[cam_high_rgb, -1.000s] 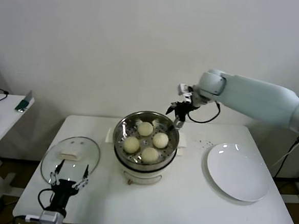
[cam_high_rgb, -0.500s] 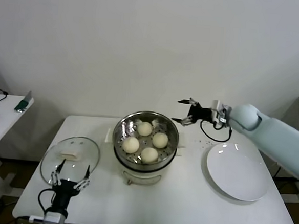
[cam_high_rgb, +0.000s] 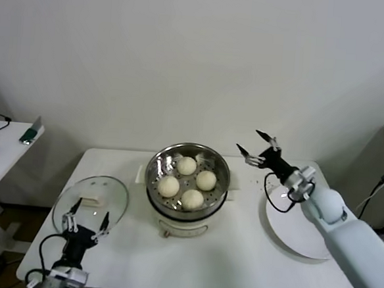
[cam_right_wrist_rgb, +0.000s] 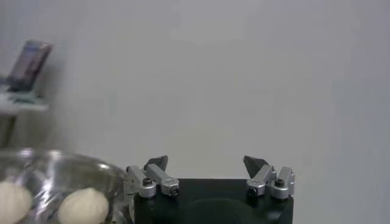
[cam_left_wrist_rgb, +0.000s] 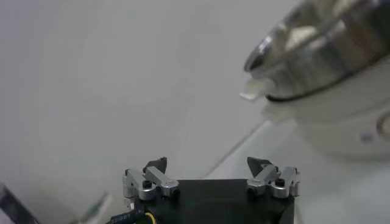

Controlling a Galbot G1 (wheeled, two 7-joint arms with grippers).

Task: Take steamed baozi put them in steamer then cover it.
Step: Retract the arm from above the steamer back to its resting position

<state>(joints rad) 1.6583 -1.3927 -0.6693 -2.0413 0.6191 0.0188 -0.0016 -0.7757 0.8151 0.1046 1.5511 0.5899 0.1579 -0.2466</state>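
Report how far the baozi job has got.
Done: four baozi sit in the steamer, and the plate is bare. In hand: nothing; the right gripper is open and empty above the table beside the steamer, and the left gripper is open at the lid. Left: grasp the lid and cover the steamer.

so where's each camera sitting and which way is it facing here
Head view: high on the robot, looking down at the table; shows the left gripper by the cover and the right gripper.
Left wrist view: low, facing the steamer from the side; own open fingers show.
Right wrist view: facing the wall; own open fingers show.
All three see the steamer.
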